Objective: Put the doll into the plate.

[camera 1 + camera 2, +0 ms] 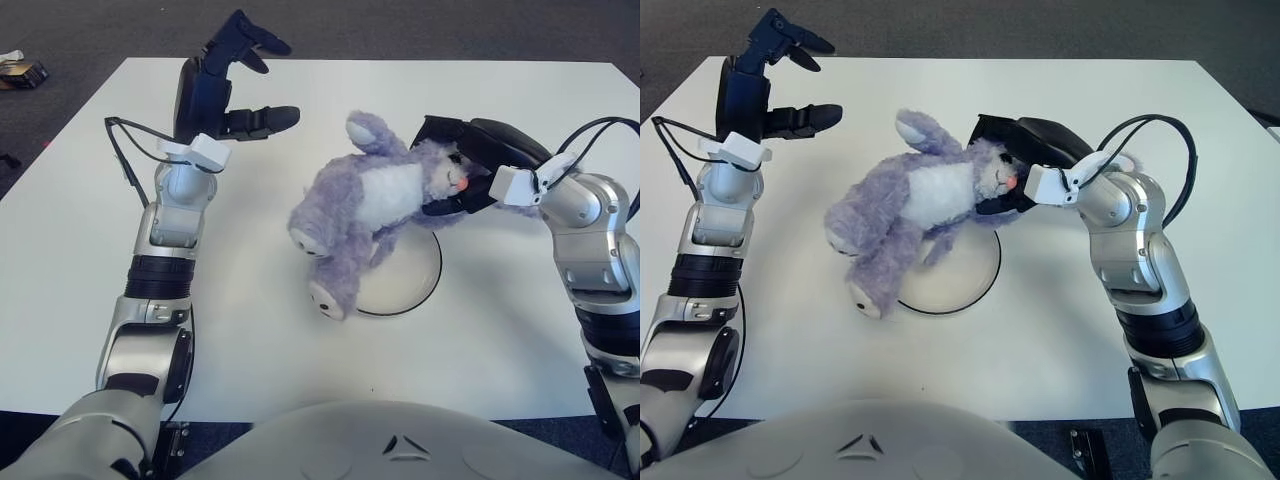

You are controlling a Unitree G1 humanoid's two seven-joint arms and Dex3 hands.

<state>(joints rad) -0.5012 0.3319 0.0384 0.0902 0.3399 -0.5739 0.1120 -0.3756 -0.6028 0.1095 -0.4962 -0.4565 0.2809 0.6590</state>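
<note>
Gripping the purple plush doll (370,205) by its head, the right hand (462,165) holds it across the plate's (418,285) ten o'clock rim.
Its legs overhang the white table (500,340) toward eight o'clock; the left hand (225,85), fingers partly spread, is well apart at ten o'clock.

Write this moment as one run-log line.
right hand: gripping doll head | doll: over plate | left hand: open, raised

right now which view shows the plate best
The right eye view: more of the plate's rim and white inside shows beside the doll, held by the right hand. The left eye view shows a smaller crescent.
</note>
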